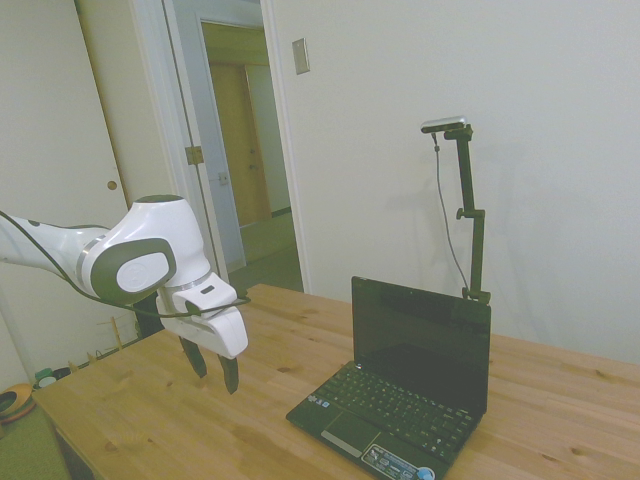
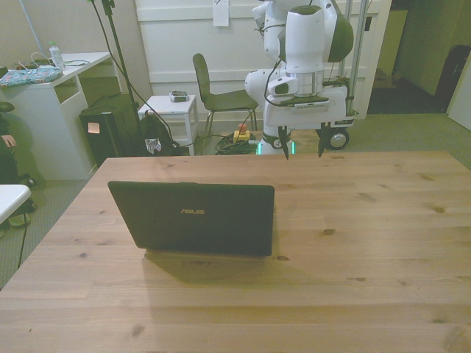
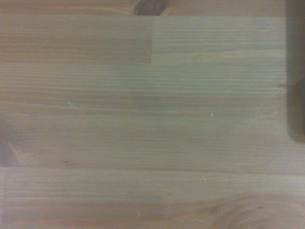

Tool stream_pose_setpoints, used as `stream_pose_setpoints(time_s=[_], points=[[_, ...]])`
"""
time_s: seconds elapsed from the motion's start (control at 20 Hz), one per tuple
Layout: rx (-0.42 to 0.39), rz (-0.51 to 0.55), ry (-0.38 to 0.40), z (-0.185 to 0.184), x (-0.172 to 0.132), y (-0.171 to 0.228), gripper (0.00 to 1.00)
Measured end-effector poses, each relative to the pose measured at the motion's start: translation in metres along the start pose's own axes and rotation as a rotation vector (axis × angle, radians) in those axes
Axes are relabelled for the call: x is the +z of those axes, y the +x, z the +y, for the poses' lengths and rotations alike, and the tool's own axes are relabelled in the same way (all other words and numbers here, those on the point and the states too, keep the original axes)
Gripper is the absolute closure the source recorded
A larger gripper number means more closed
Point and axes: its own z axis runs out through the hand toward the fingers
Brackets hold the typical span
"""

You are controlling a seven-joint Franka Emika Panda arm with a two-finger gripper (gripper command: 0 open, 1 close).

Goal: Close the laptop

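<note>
Off to one side of the gripper (image 1: 215,372), well apart from it, sitting open on the wooden table (image 1: 140,410) with lid near upright: the laptop (image 1: 398,395). Hanging above bare planks with fingers pointing down and spread apart, gripping nothing; seeing only wood grain (image 3: 143,119) through the wrist camera, with a dark blurred edge at one border that cannot be identified. Showing, from the front view, the gripper (image 2: 302,145) beyond the laptop (image 2: 195,218) and toward the front view's right of it, the glossy lid back with its silver logo facing away from the tool. Judging the step in hand as the approach, with closing not yet begun. Needing next, most likely, a rise and a sideways travel over the keyboard side to get behind the top edge of the screen, then a push forward and down along the hinge arc. Watching for the light netbook sliding on the wood rather than folding.
</note>
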Motion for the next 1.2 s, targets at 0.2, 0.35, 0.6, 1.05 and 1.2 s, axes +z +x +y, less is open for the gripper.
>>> stream_pose_setpoints(time_s=[0.2, 0.35, 0.6, 1.05, 1.2], points=[[-0.001, 0.054, -0.027, 0.002, -0.009, 0.011, 0.0], [0.015, 0.135, -0.012, -0.002, -0.044, 0.035, 0.0], [0.048, 0.222, 0.002, -0.017, -0.085, 0.081, 0.0], [0.099, 0.345, 0.023, -0.049, -0.164, 0.174, 0.0], [0.121, 0.367, 0.032, -0.052, -0.177, 0.206, 0.0]])
